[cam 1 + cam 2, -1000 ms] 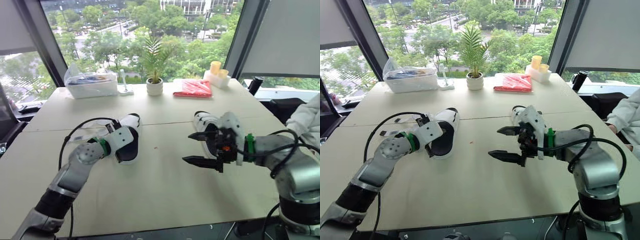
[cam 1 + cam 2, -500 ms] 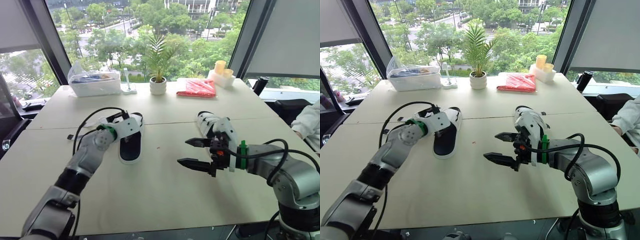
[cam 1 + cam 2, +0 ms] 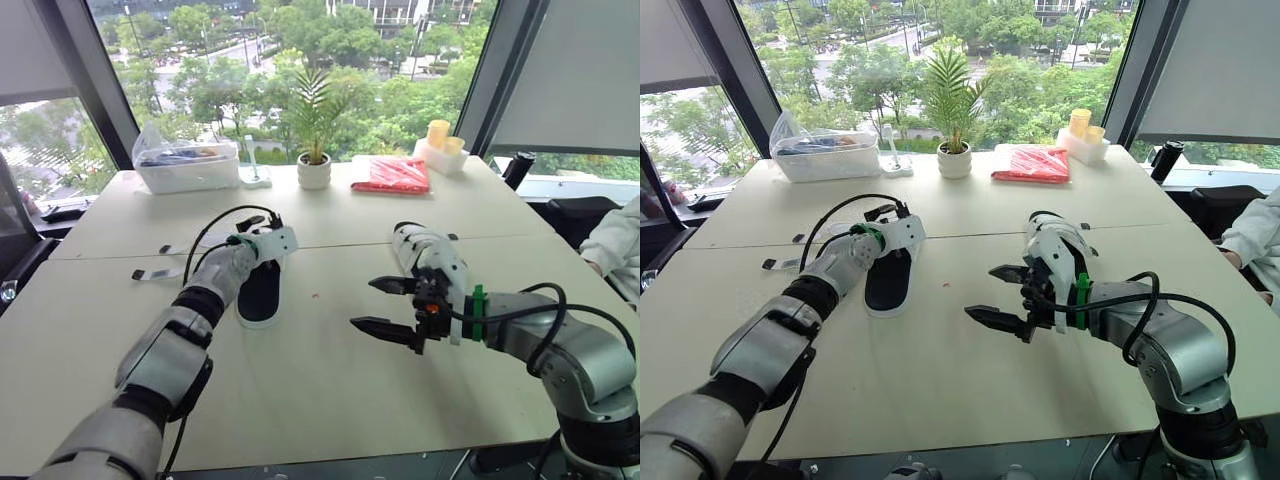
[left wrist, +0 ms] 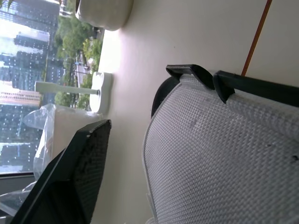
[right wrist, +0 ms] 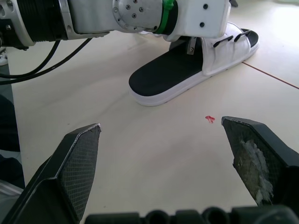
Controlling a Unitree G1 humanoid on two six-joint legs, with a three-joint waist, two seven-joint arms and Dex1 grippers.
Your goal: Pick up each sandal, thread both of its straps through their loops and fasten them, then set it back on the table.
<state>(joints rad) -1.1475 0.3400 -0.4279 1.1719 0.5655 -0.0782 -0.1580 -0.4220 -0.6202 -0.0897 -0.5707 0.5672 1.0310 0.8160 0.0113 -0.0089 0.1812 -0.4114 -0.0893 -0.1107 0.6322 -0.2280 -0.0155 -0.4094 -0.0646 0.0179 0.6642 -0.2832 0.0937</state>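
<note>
Since half a second ago the left arm has stretched out straighter across the surface (image 3: 330,380). Its left gripper (image 3: 277,241) has moved from the left side of the left sandal (image 3: 260,295) to that sandal's far end. The sandal itself lies where it did, sole down, left of the middle, black insole up. In the left wrist view one black finger (image 4: 77,175) stands far to one side and the sandal's white woven strap (image 4: 224,158) takes up the space beside it. The gripper is spread wide and has closed on nothing. Two black loops (image 4: 194,73) sit at the strap's edge. The left sandal's loose pale straps reach out to the left, unfastened.

A small red speck (image 5: 210,119) marks the surface between the two arms.

The right arm has hardly shifted. It is bent at the elbow with the forearm pointing left, and the right gripper (image 3: 364,303) hovers well above the surface, spread wide and holding nothing. The right sandal (image 3: 418,245) lies just behind it, partly hidden by the wrist.
</note>
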